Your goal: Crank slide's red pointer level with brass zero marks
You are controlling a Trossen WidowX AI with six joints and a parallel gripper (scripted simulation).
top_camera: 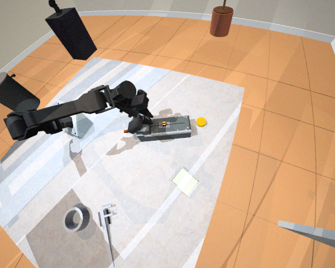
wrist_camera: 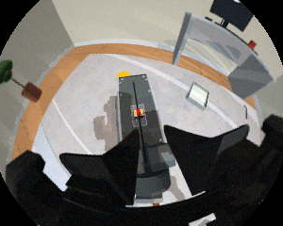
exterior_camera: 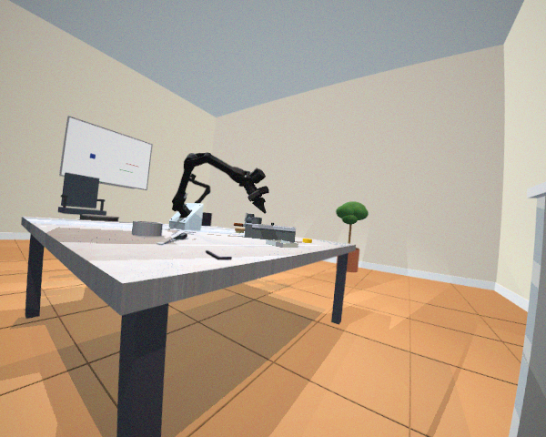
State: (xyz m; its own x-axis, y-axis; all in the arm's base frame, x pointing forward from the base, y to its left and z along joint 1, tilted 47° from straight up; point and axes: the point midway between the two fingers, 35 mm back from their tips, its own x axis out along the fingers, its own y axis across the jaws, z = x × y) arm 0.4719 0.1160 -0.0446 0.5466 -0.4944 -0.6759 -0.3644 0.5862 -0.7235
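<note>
The machine (top_camera: 177,119) (exterior_camera: 270,232) (wrist_camera: 127,88) is a long dark grey box with a slot along its top. Its red pointer (top_camera: 163,123) (wrist_camera: 138,112) sits at the yellow brass marks near the middle of the slot; the views are too coarse to tell if it is exactly level. The orange-brown handle (top_camera: 125,131) (exterior_camera: 238,224) (wrist_camera: 156,204) shows at the machine's near end, mostly hidden in the wrist view. My gripper (top_camera: 152,119) (exterior_camera: 264,211) (wrist_camera: 151,130) is partly open and empty. Its fingertips are above the machine's crank end, apart from the handle.
A yellow disc (top_camera: 201,121) (exterior_camera: 307,240) (wrist_camera: 124,74) lies beyond the machine's far end. A shallow pale tray (top_camera: 185,181) (wrist_camera: 198,95) lies to one side. A grey ring (top_camera: 66,221) (exterior_camera: 146,228) and a caliper (top_camera: 107,233) lie farther off on the table.
</note>
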